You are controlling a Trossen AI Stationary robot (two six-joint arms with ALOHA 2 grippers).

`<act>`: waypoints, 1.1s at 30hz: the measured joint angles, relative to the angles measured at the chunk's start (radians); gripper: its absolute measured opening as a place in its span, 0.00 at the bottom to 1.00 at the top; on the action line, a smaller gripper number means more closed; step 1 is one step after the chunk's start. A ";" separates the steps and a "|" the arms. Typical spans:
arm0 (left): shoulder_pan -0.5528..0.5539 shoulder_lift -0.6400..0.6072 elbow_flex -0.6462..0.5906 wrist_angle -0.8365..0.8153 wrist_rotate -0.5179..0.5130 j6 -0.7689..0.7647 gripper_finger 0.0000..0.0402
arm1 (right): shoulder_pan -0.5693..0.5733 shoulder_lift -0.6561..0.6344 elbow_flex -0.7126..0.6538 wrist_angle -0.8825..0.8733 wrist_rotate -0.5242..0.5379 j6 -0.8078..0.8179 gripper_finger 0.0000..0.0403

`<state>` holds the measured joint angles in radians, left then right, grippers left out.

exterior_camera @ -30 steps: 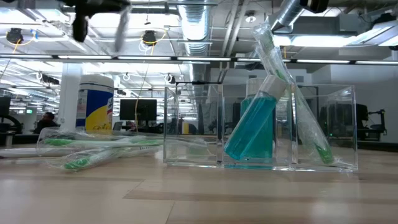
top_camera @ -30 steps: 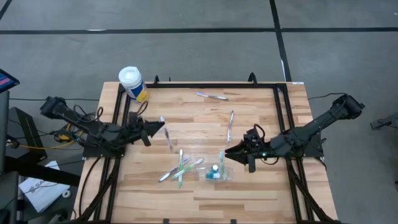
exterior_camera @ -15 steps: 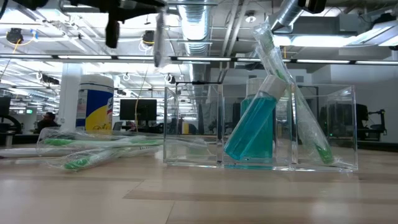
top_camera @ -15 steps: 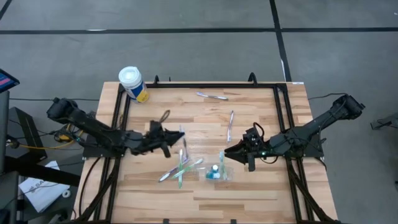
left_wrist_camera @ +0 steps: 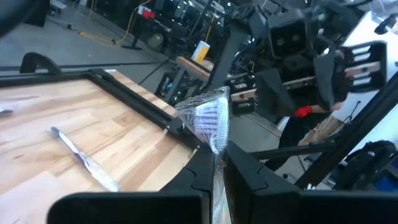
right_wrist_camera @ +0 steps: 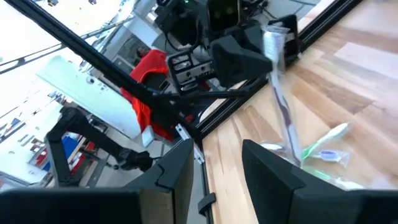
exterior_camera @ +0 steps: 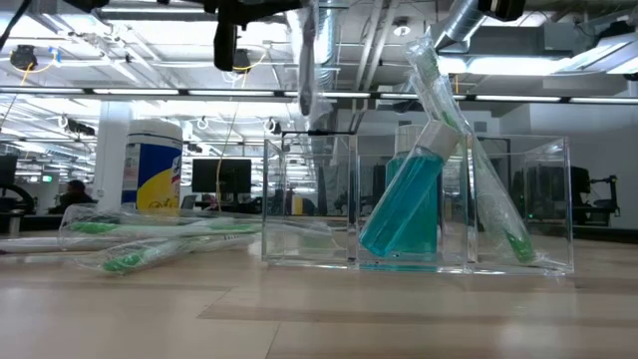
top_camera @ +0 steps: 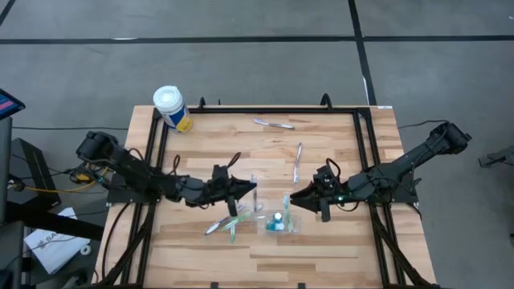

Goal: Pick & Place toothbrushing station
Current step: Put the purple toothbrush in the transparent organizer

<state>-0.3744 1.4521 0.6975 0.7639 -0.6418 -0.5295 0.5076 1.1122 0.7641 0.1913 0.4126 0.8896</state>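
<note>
While the left gripper pinches a wrapped toothbrush above the clear organizer, the right gripper waits beside it, fingers apart.

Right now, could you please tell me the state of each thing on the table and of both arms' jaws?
Left gripper: jaws shut on a wrapped toothbrush, held above the table.
Right gripper: jaws part open, empty, beside the clear organizer.
Clear organizer: upright, holding a leaning teal tube and a green toothbrush.
Wrapped green toothbrushes: lying flat on the table.
Canister: upright, capped, at the table's corner.
</note>
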 joint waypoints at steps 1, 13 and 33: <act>0.000 0.010 0.000 0.005 0.000 0.000 0.01 | 0.000 0.000 0.000 0.000 -0.006 0.001 0.31; -0.014 0.141 0.000 0.069 0.039 -0.001 0.01 | 0.000 0.000 0.000 0.000 -0.027 0.028 0.31; -0.035 0.309 -0.001 0.148 0.153 -0.090 0.18 | 0.000 0.000 0.000 -0.012 -0.027 0.054 0.31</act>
<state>-0.4096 1.7611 0.6966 0.9116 -0.4884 -0.6196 0.5079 1.1122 0.7639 0.1795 0.3859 0.9436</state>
